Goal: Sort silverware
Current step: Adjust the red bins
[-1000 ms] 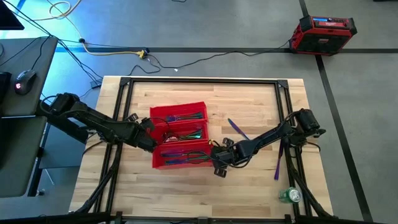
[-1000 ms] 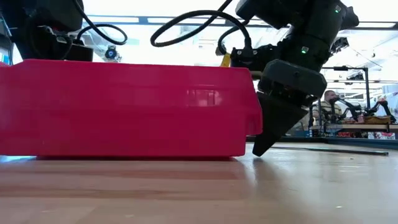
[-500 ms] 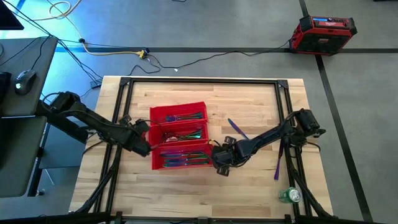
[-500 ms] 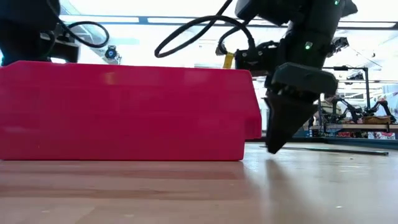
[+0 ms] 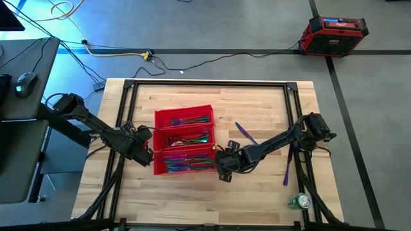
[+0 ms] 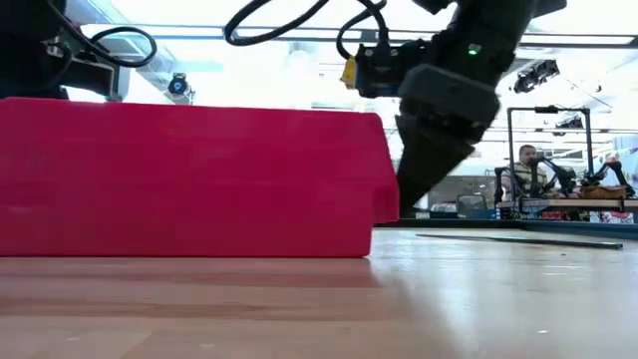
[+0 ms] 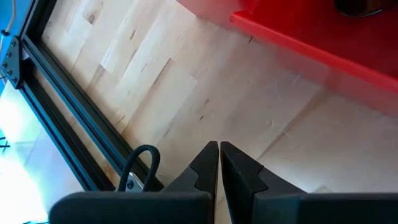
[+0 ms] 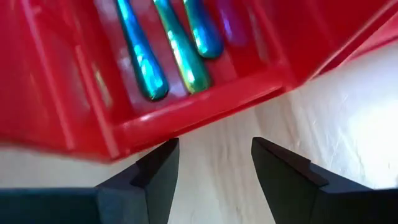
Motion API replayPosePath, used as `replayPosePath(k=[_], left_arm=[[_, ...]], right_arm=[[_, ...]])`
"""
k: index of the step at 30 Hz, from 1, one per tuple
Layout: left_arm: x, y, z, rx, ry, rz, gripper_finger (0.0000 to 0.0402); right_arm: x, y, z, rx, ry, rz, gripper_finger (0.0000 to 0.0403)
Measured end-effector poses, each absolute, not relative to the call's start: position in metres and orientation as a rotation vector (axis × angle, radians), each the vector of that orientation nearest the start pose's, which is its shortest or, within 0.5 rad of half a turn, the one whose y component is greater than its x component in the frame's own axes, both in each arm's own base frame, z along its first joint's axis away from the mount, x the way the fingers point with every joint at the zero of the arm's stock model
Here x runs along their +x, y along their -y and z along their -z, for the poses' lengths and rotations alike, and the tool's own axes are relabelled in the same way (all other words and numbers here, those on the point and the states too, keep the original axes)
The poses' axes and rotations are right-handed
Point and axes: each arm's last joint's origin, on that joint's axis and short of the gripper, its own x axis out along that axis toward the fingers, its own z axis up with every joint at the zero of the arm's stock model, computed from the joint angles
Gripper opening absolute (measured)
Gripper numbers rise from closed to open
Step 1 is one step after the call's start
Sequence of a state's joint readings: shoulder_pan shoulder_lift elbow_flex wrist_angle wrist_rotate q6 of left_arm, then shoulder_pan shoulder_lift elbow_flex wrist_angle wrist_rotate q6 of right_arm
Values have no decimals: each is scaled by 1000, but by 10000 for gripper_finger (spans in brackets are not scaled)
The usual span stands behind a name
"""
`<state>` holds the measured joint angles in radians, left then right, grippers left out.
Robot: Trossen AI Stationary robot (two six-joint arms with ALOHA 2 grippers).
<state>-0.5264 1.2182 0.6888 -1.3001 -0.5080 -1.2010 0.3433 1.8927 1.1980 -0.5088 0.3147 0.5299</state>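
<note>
Near the middle of the wooden surface (image 5: 257, 102) most of the silverware (image 5: 186, 138) lies in the three compartments of the red tray (image 5: 157, 142); blue and green handles show close in the right wrist view (image 8: 171, 53). Two purple pieces lie loose on the boards: one (image 5: 245, 133) at about 2 o'clock from the tray, another (image 5: 287, 165) well apart at 4 o'clock, near the surface's right frame rail.

At the tray's 3 o'clock end sits the right pincer (image 5: 225, 165), its fingers (image 8: 155, 177) spread apart with nothing between them. At the 9 o'clock end sits the left pincer (image 5: 144, 149), fingers (image 7: 208, 165) pressed together and empty, just beside the tray wall.

On the surface, a green can (image 5: 298, 201) stands at the 5 o'clock corner. On the grey floor, cables (image 5: 192, 64) run at 12 o'clock and a red case (image 5: 335, 29) rests at 1 o'clock. A desk with a mouse (image 5: 26, 82) stands at 9 o'clock. Across the room a seated person (image 6: 528, 172) shows at a bench.
</note>
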Motion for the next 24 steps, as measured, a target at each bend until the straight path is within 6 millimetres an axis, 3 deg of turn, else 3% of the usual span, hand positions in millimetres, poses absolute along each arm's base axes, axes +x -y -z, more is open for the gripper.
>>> replayPosePath(k=[9, 17, 21, 24], left_arm=[[135, 63, -189, -59, -1230, -850, 0], [136, 62, -190, -52, -1193, -872, 0], [133, 58, -206, -51, -1208, -968, 0], [134, 54, -227, -73, -1172, -1007, 0]], right_arm=[[347, -106, -154, 75, -1116, 290, 192], [347, -112, -186, -44, -1186, 365, 192], [347, -108, -207, -180, -1216, 408, 192], [350, -87, -217, -239, -1272, 456, 183]])
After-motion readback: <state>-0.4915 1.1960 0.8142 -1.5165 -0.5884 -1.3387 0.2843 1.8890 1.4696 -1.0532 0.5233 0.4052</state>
